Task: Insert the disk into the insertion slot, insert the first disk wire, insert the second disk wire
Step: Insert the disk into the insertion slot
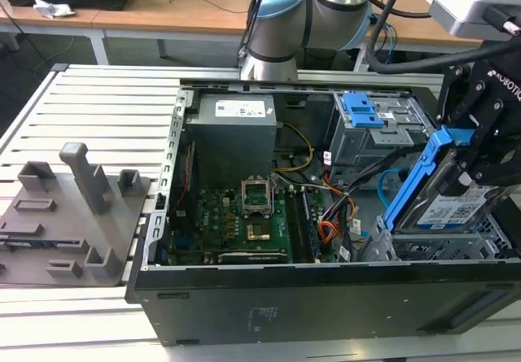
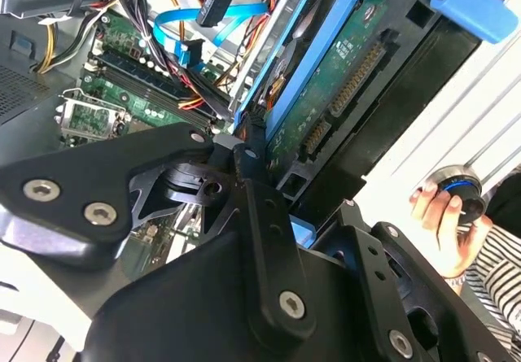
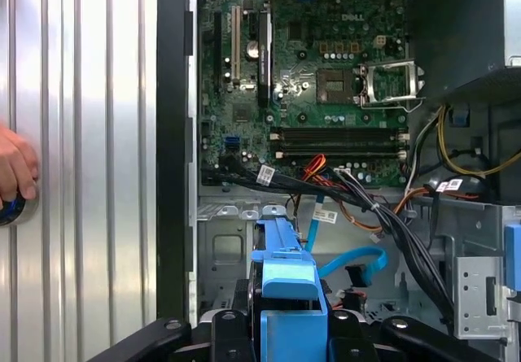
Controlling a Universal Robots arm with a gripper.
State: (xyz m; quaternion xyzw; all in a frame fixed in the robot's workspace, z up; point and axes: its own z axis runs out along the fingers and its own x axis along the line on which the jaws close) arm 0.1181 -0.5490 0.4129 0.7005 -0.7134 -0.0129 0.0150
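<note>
One gripper point(image 1: 476, 160) holds the tilted disk point(image 1: 446, 209), seemingly above the slot point(image 1: 440, 248).

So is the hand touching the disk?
Touching. In the second wrist view the hand grips the disk by its blue-framed edge; in the exterior view it hangs tilted in that grip.

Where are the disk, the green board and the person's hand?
the disk point(image 1: 452, 211), exterior view, on its white label.
the green board point(image 1: 210, 215), exterior view, on its green surface.
the hand point(image 2: 446, 228), second wrist view, on its middle.
</note>
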